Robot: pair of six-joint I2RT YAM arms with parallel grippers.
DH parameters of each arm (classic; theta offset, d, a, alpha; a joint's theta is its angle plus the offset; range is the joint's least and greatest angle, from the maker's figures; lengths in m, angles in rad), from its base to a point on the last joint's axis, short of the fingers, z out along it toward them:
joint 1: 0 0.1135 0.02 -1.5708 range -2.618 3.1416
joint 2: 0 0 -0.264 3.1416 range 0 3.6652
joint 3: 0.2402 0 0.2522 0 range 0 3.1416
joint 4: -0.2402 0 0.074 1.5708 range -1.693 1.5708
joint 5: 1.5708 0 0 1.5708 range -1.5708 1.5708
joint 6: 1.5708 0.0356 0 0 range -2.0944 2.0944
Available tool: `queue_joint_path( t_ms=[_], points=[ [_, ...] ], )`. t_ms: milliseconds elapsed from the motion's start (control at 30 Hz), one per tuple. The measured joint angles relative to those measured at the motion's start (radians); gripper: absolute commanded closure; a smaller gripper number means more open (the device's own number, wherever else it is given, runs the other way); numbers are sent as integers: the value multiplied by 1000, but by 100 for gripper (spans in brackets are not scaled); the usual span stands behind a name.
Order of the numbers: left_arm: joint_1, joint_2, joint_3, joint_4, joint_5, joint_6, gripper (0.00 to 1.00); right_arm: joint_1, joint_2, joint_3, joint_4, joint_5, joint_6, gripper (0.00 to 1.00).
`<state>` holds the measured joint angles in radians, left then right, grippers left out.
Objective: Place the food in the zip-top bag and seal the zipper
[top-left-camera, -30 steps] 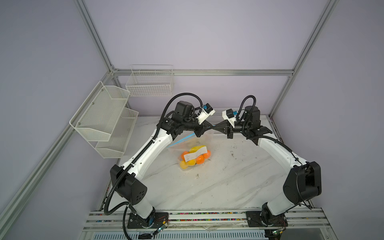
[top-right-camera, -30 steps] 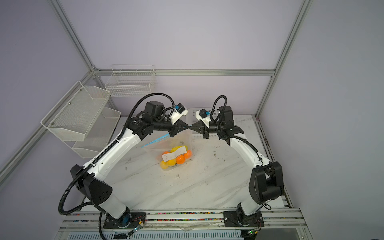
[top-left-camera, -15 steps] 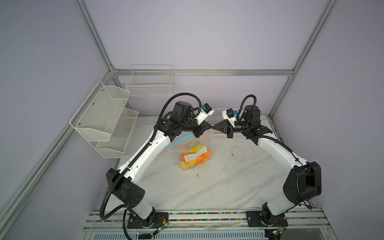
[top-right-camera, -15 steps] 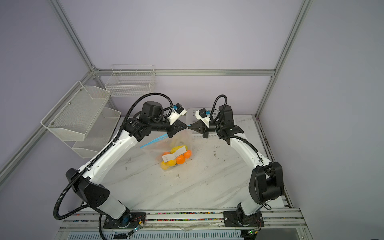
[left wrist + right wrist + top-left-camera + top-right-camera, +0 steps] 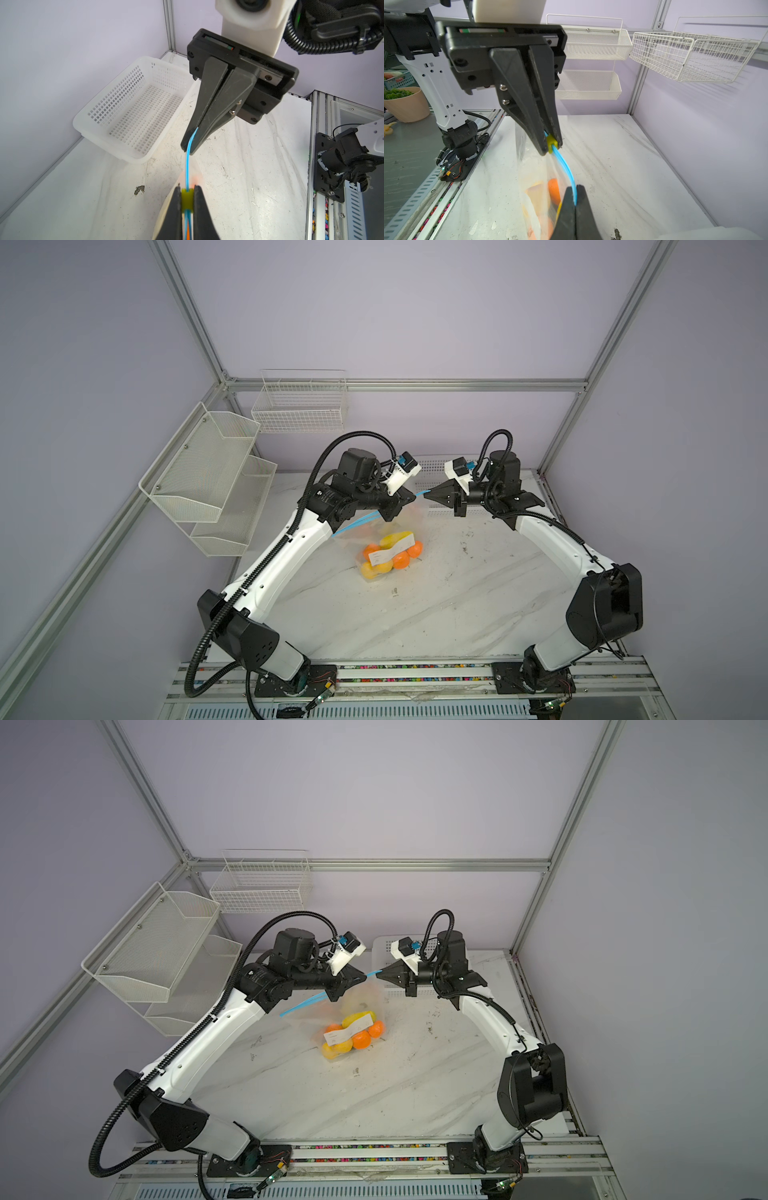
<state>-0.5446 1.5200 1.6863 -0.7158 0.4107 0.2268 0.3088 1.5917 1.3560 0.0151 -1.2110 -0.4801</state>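
Left wrist view: both pincers clamped on the bag's top strip, bag slung under them.

Your left pincer (image 5: 187, 187) is pressed onto the yellow slider (image 5: 187, 200). Behind its tips the blue zipper (image 5: 187, 166) splits into two tracks; ahead of them it's one line running straight to your right pincer (image 5: 188, 148). That pincer is squeezed flat on the strip's end, with no gap between the jaws. The two pincers sit tip to tip, near each other but not touching. The zip-top bag (image 5: 370, 533) hangs below both, with the food (image 5: 401, 561) bunched at its low end: orange balls and yellow fruits behind a white label (image 5: 390, 551). Can't tell if that end rests on the table (image 5: 249, 176). Beyond the right pincer, a white perforated basket (image 5: 112, 145) sits on the table by the wall.
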Motion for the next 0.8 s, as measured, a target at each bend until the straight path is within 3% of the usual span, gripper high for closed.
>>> queue_joint_path(
  t_ms=[800],
  points=[
    [0,-163,-131,-41,-101,-4,100,0,0,2,-9,51,1,100]
  ],
)
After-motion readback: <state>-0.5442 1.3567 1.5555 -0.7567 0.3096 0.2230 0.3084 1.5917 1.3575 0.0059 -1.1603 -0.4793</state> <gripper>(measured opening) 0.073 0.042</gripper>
